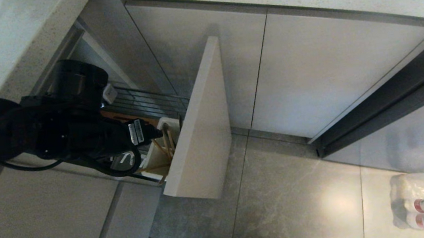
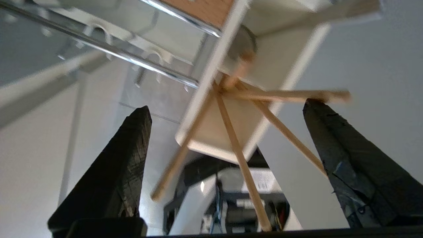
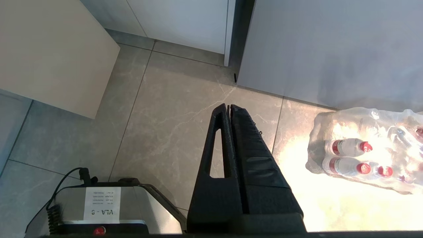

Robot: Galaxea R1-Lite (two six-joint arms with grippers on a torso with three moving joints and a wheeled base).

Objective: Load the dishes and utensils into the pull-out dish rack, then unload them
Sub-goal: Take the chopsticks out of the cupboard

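The left gripper's (image 2: 226,105) fingers (image 2: 127,158) are spread wide, released, above the chopsticks (image 2: 239,155) standing in the white utensil caddy (image 1: 160,156). The right gripper's (image 3: 229,107) fingers are clenched together above the floor (image 3: 158,115).

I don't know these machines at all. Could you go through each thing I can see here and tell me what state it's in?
Pull-out dish rack: pulled out of the cabinet.
Chopsticks: standing loose and splayed in the white caddy.
Left gripper: open, fingers on either side of the chopsticks, gripping none.
Right gripper: shut, empty, over the floor.
Pack of bottles: wrapped, lying on the floor.
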